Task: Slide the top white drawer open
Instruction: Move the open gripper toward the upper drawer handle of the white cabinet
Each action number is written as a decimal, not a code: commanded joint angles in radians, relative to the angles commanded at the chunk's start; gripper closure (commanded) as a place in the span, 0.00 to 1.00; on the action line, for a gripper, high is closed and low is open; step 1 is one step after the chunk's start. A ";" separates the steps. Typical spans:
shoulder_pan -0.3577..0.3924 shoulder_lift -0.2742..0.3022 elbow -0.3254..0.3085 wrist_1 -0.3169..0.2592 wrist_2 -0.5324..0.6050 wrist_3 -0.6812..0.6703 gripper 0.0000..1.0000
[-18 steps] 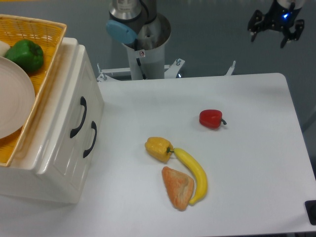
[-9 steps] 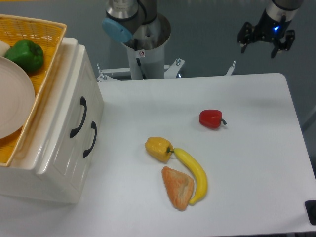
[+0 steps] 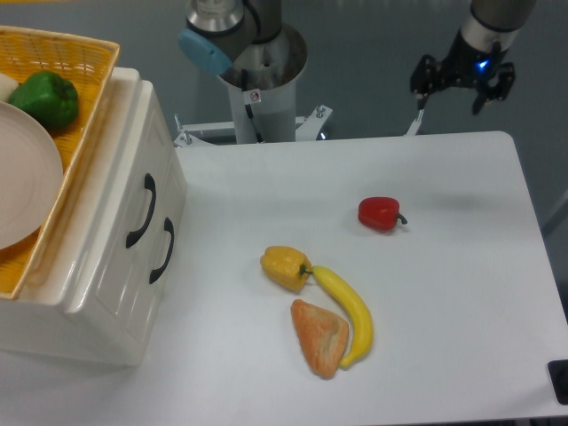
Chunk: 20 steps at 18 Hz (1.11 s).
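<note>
Altogether two black handles [image 3: 140, 211], three peppers [image 3: 382, 213], one gripper [image 3: 459, 84].

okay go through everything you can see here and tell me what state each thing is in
top white drawer: closed, handle untouched.
lower drawer: closed.
hand: open, empty, raised over the table's far edge.
basket: on the cabinet, holding a plate and a green pepper.
red pepper: lying alone on the table.
yellow pepper: lying against the banana.

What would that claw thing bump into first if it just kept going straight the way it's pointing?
The gripper points downward, jaws open and empty, near the white table's far edge. It would probably meet bare tabletop first, well behind the red pepper; depth is hard to judge.
</note>
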 joint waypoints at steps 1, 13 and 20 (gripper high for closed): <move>-0.014 0.000 0.002 -0.002 -0.018 -0.032 0.00; -0.232 0.000 0.035 0.003 -0.166 -0.419 0.00; -0.420 -0.020 0.058 0.005 -0.193 -0.591 0.00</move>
